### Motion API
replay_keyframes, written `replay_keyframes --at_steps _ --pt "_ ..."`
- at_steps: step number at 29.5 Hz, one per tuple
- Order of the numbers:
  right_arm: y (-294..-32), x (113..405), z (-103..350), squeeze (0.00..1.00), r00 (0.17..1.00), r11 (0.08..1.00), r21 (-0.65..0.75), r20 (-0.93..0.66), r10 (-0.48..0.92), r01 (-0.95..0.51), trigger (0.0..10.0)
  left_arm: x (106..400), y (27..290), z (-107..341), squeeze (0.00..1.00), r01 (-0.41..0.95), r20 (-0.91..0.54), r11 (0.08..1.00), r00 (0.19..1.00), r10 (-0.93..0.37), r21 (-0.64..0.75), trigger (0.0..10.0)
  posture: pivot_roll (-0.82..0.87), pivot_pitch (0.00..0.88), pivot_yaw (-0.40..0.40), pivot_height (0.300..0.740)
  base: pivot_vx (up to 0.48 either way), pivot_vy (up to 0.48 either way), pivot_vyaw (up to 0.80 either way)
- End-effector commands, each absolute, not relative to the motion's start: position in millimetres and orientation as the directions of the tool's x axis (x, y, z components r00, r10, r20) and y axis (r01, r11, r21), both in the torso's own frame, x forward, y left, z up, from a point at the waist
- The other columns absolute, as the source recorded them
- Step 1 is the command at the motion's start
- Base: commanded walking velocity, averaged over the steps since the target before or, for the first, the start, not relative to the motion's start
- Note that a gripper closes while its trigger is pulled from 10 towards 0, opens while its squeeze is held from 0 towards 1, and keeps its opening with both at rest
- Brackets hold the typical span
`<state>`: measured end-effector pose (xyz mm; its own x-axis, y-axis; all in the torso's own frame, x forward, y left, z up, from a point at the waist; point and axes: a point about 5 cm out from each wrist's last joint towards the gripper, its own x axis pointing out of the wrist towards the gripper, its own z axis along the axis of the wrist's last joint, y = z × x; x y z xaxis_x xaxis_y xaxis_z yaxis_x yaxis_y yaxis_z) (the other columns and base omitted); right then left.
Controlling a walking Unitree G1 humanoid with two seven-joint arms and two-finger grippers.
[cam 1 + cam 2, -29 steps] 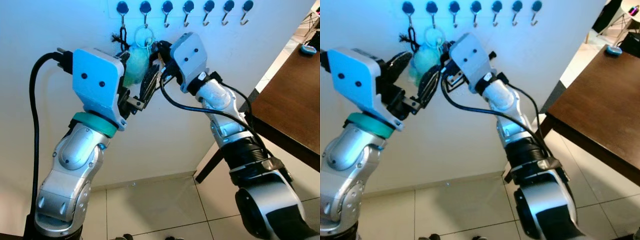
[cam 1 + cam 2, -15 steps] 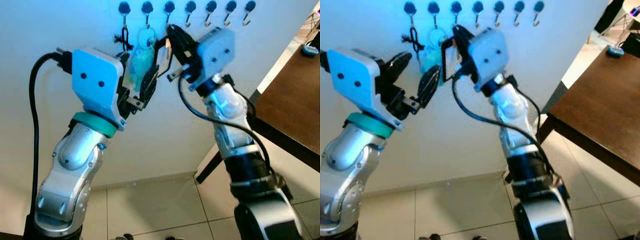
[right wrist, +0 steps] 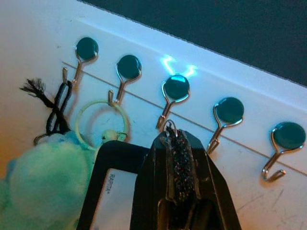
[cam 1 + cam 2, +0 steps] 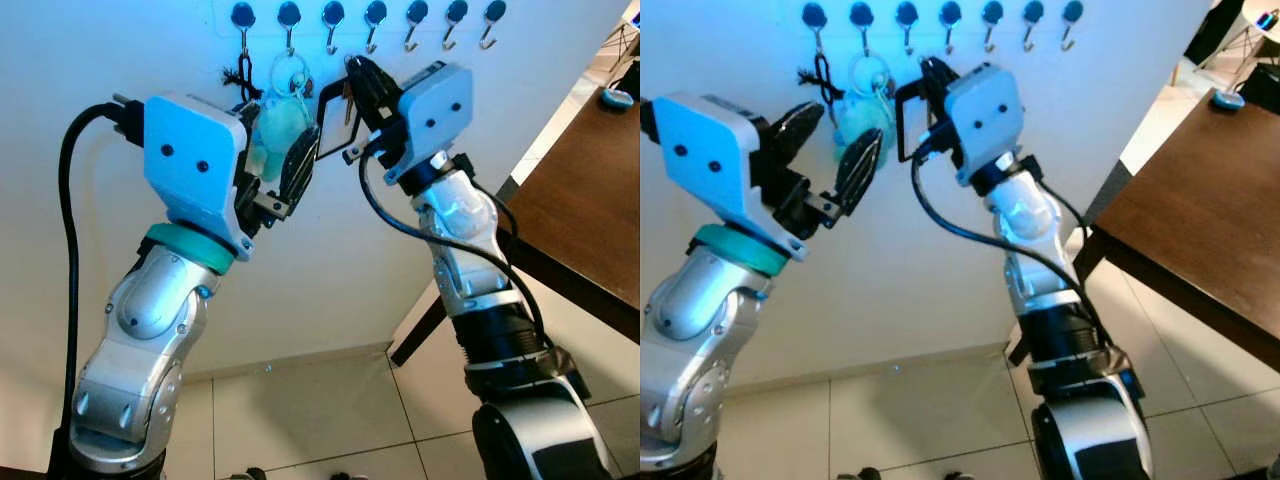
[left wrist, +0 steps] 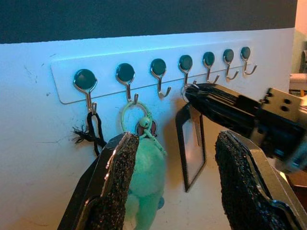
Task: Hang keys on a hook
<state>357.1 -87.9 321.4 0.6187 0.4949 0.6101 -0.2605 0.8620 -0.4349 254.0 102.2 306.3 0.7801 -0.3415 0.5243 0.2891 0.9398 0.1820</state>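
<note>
A white rail of blue-capped hooks [image 4: 375, 12] runs along the wall. My right gripper [image 3: 173, 139] is shut on a small key ring [image 3: 171, 127], from which a black rectangular tag [image 4: 332, 115] hangs. The ring is close beside the curl of the third hook [image 3: 165, 112]; I cannot tell if it touches. A teal plush keychain [image 4: 280, 125] hangs by its ring from the second hook, and a black cord [image 4: 240, 75] from the first. My left gripper [image 5: 177, 187] is open, held in front of the plush with nothing between its fingers.
A dark wooden table [image 4: 590, 200] stands at the right, with a small blue object [image 4: 617, 98] on its far end. The tiled floor [image 4: 320, 410] lies below the white wall. Several hooks [image 4: 456, 12] to the right are bare.
My right gripper has swung up from beside the plush and turned slightly, carrying the ring and black tag to the hook rail. The left arm has stayed put.
</note>
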Motion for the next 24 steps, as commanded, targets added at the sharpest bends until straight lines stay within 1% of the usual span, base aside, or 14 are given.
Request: replay_keyframes --at_steps 1,7,13,16,18,19,21,22,24 --pt "-88.2 357.1 324.3 0.0 0.613 0.865 -0.437 0.62 0.489 -0.248 10.0 253.0 100.8 307.0 0.0 0.296 0.525 0.936 0.775 -0.351 0.19 10.0 -0.02 0.12 0.063 0.74 0.0 0.0 0.0" --pt "-77.3 364.0 333.6 0.0 0.607 0.849 -0.463 0.607 0.513 -0.255 10.0 251.2 99.9 307.4 0.0 0.292 0.526 0.938 0.776 -0.347 0.188 10.0 -0.01 0.125 0.054 0.74 0.0 0.0 0.0" --pt "-74.6 364.9 335.0 0.0 0.608 0.842 -0.475 0.597 0.523 -0.258 10.0 251.2 100.1 307.2 0.0 0.291 0.526 0.939 0.778 -0.345 0.186 10.0 -0.02 0.127 0.053 0.74 0.0 0.0 0.0" --pt "-70.7 367.4 329.6 0.0 0.619 0.816 -0.51 0.558 0.553 -0.271 10.0 251.7 99.9 307.0 0.0 0.291 0.525 0.939 0.778 -0.344 0.185 10.0 -0.02 0.127 0.053 0.74 0.0 0.0 0.0" --pt "-70.7 367.4 329.6 0.0 0.619 0.816 -0.51 0.558 0.553 -0.271 10.0 251.7 99.9 307.0 0.0 0.291 0.525 0.939 0.778 -0.344 0.185 10.0 -0.02 0.127 0.053 0.74 0.0 0.0 0.0" --pt "-68.3 368.5 326.3 0.0 0.624 0.797 -0.537 0.531 0.573 -0.276 10.0 251.9 99.8 307.0 0.0 0.291 0.525 0.939 0.778 -0.344 0.184 10.0 -0.02 0.127 0.053 0.74 0.0 0.0 0.0" --pt "-68.3 368.5 326.3 0.0 0.624 0.797 -0.537 0.531 0.573 -0.276 10.0 251.9 99.8 307.0 0.0 0.291 0.525 0.939 0.778 -0.344 0.184 10.0 -0.02 0.127 0.053 0.74 0.0 0.0 0.0" --pt "-66.5 371.3 322.8 0.0 0.639 0.774 -0.577 0.498 0.586 -0.261 10.0 252.1 99.6 307.0 0.0 0.291 0.525 0.939 0.778 -0.344 0.183 10.0 -0.02 0.129 0.053 0.74 0.0 0.0 0.0" --pt "-66.4 373.7 321.4 0.0 0.652 0.763 -0.597 0.481 0.586 -0.247 10.0 252.2 99.6 307.0 0.0 0.291 0.525 0.939 0.779 -0.343 0.183 10.0 -0.02 0.129 0.053 0.74 0.0 0.0 0.0"
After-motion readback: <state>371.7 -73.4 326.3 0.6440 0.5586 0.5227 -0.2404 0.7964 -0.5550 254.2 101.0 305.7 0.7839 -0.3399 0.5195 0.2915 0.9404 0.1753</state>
